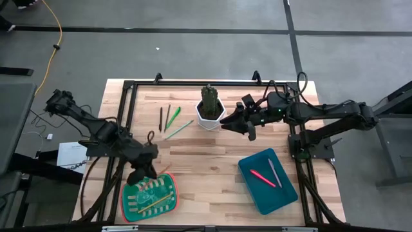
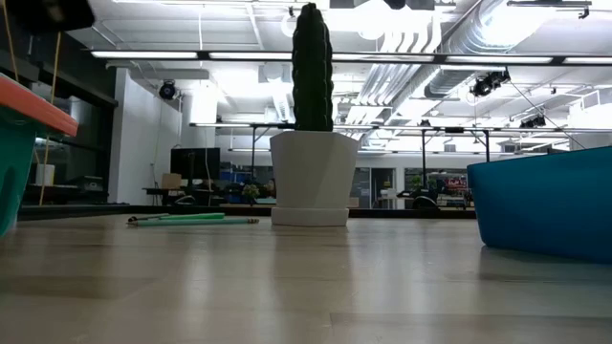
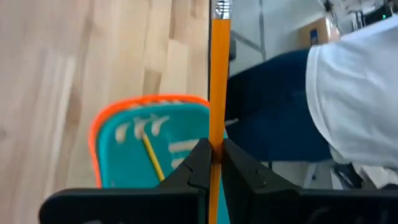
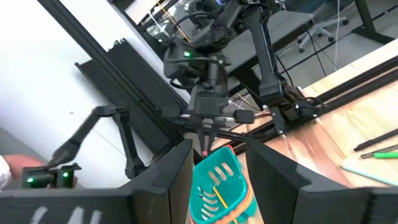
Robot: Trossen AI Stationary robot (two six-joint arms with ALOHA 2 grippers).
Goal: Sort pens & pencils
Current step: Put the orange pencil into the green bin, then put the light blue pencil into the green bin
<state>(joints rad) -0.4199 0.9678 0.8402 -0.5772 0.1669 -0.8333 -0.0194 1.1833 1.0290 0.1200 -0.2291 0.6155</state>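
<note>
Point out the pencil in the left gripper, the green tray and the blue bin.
pencil (image 3: 219,81), left wrist view, mid-shaft above the fingers
green tray (image 1: 168,205), high view, bare floor near right rim
blue bin (image 1: 248,173), high view, left wall

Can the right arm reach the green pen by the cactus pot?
Probably yes. The right pincer is open and empty beside the pot; the green pen lies just past it, uncovered.

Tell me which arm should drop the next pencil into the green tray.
Left. Its pincer is shut on a pencil above the green tray; the right pincer hangs open by the cactus pot.
</note>
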